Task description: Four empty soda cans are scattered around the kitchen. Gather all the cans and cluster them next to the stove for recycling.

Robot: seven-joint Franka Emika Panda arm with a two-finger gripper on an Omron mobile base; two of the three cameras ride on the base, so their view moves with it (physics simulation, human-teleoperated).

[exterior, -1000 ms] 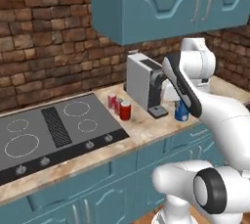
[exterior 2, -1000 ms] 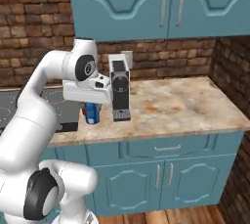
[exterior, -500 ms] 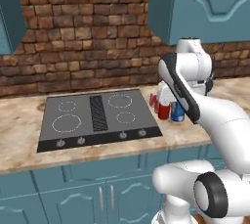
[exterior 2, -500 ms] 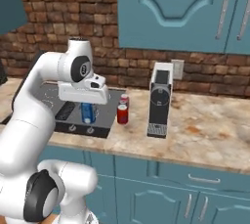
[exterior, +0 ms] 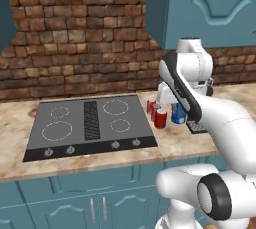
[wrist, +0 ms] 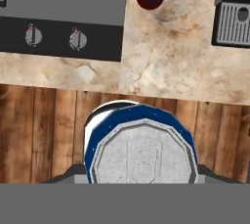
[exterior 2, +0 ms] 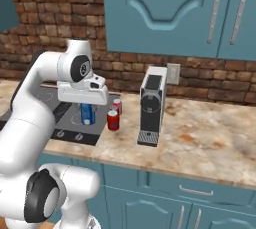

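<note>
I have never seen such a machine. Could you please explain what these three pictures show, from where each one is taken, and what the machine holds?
This is a white robot arm with a two-finger gripper, in a computer-rendered kitchen. Two pictures come from cameras on its base, behind the arm to its left and right; both show the same counter. The third comes from a camera on the hand, looking straight down along the gripper.

On the marble counter lie a black stove with white ring burners, a grey coffee machine, and red soda cans standing upright beside the stove.

The gripper is shut on a blue soda can, lifted off the counter. In the hand view you see its silver top, with wooden floor below.
</note>
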